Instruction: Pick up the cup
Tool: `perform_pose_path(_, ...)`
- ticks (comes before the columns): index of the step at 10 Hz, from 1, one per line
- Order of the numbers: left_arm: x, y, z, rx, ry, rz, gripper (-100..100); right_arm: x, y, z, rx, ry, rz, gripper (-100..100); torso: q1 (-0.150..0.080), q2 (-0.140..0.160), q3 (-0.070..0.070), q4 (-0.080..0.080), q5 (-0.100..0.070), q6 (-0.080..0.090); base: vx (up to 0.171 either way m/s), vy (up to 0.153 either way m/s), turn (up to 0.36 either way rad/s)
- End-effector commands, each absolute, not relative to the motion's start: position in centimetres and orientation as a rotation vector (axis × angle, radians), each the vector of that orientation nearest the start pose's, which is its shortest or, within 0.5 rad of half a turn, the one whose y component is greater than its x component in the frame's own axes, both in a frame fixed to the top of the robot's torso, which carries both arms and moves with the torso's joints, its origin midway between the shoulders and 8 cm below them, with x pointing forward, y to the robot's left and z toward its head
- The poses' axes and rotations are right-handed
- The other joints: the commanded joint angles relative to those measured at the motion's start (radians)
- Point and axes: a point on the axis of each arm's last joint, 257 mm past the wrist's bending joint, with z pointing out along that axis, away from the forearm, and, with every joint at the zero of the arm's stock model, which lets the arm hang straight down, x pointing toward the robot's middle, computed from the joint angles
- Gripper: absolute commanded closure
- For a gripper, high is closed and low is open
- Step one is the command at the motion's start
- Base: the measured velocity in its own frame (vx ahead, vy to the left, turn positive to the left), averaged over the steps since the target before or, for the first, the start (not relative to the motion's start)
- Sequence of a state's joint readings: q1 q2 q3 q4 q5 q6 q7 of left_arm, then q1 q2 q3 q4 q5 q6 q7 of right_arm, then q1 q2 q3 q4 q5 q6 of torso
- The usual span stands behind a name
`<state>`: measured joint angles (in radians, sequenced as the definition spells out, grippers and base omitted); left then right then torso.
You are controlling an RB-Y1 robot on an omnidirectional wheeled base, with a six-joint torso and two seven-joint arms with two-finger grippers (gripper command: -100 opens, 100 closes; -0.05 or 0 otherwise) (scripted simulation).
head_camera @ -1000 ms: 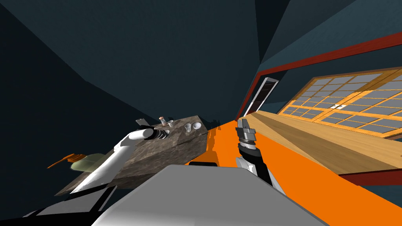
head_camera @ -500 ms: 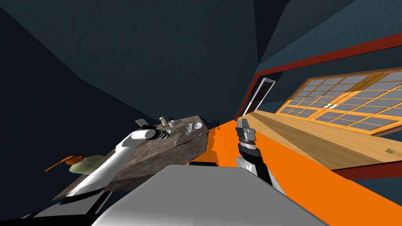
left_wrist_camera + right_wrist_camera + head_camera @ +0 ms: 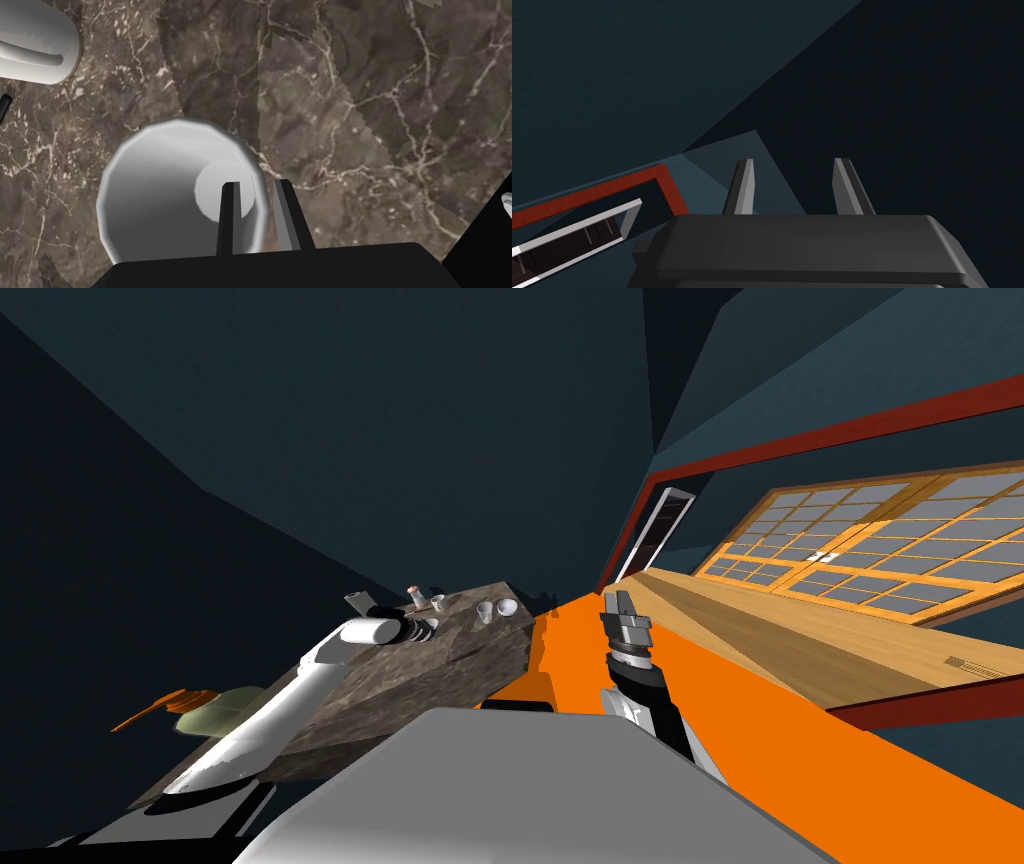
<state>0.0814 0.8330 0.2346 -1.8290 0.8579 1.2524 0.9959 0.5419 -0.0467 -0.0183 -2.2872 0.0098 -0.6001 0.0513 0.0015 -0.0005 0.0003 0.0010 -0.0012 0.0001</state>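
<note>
White cup (image 3: 160, 200) upright on brown marbled counter (image 3: 375, 125)

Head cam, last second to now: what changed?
Only my own view turned slightly: the windows and the table slid together in the head view. Nothing visibly was taken hold of or let go. The left gripper stays over the table, fingers astride the cup wall, one inside, one outside. The right gripper stays raised and open.
</note>
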Motion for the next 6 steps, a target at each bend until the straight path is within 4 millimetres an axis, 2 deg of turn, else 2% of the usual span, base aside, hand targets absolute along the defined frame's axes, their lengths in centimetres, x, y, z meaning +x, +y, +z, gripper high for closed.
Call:
perform_pose_path(1,40.1,44.0,-26.9,-2.723,0.837,-0.811,100,32.2,-27.9,3.3,0.538,0.62,1.236,0,0.0,0.0,0.0,0.0,0.0,0.0,-0.008,0.068,-0.065)
perform_pose_path(3,40.3,43.6,-26.5,-2.742,0.793,-0.833,100,32.2,-27.9,3.3,0.538,0.62,1.236,0,0.001,0.001,0.001,0.0,0.0,0.0,-0.024,0.057,-0.024)
perform_pose_path(4,39.9,42.3,-26.7,-2.727,0.823,-0.824,100,32.2,-27.9,3.3,0.538,0.62,1.236,0,0.0,0.001,0.001,0.001,0.0,-0.001,-0.037,0.059,-0.054)
perform_pose_path(6,40.0,42.0,-26.4,-2.747,0.777,-0.842,100,32.2,-27.9,3.3,0.538,0.62,1.236,0,0.0,0.002,0.001,0.001,0.0,0.0,-0.011,0.049,-0.031)
